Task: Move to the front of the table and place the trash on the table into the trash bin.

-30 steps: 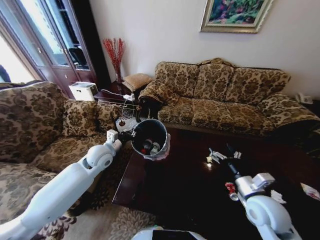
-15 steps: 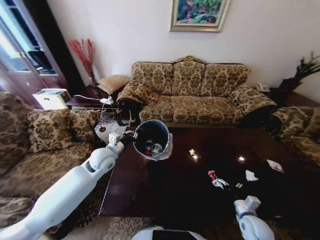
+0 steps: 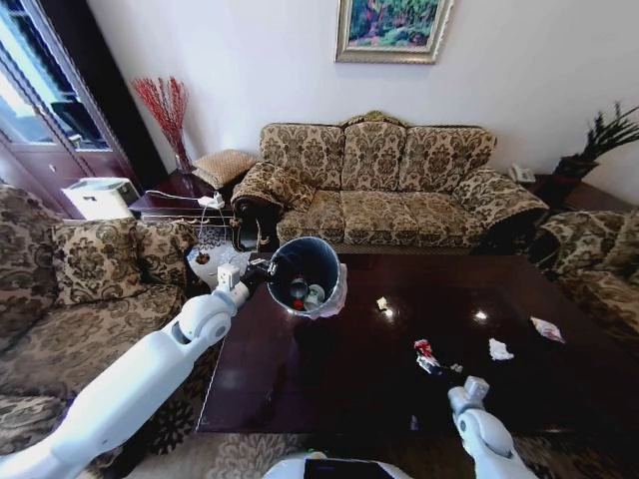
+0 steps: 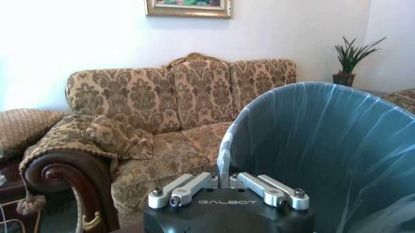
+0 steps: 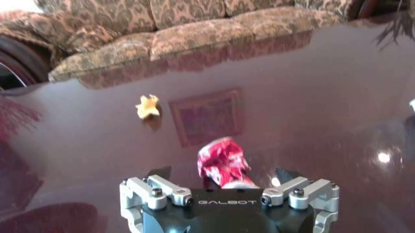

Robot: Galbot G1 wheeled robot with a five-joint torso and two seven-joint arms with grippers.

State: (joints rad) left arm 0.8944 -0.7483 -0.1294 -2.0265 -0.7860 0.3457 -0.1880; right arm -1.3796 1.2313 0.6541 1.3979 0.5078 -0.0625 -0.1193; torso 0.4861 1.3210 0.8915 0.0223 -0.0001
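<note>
At the bottom right of the head view the right gripper (image 3: 470, 390) hangs low over the near edge of the table (image 3: 300, 379). Its wrist camera shows the fingers spread wide, nothing between them, with the crushed red can (image 5: 222, 162) lying on the glossy wood just ahead of the gap. The can looks like thin crumpled metal: light but stiff, likely to skid on the polish if nudged, so a pinch across its crumpled middle seems the safest hold. Its long axis runs roughly away from the gripper, toward the sofa (image 3: 384, 190).

In the head view the can (image 3: 424, 351) sits right of centre. A little farther right lies a white tissue (image 3: 499, 349), soft and weightless by the look of it, best taken by a bunched fold. Beyond it, near the right edge, a red-and-white wrapper (image 3: 547, 328) lies flat. Toward the middle of the frame a yellowish scrap (image 3: 382, 303) rests alone; it is tiny and would need a fine pinch.

At centre left the left gripper (image 3: 262, 271) has its fingers clamped on the rim of the bin (image 3: 303, 274), which is held over the table's far left corner, tilted with its mouth facing the camera. A bottle (image 3: 297, 292) and some white scraps lie inside. The sofa stands along the wall behind.
</note>
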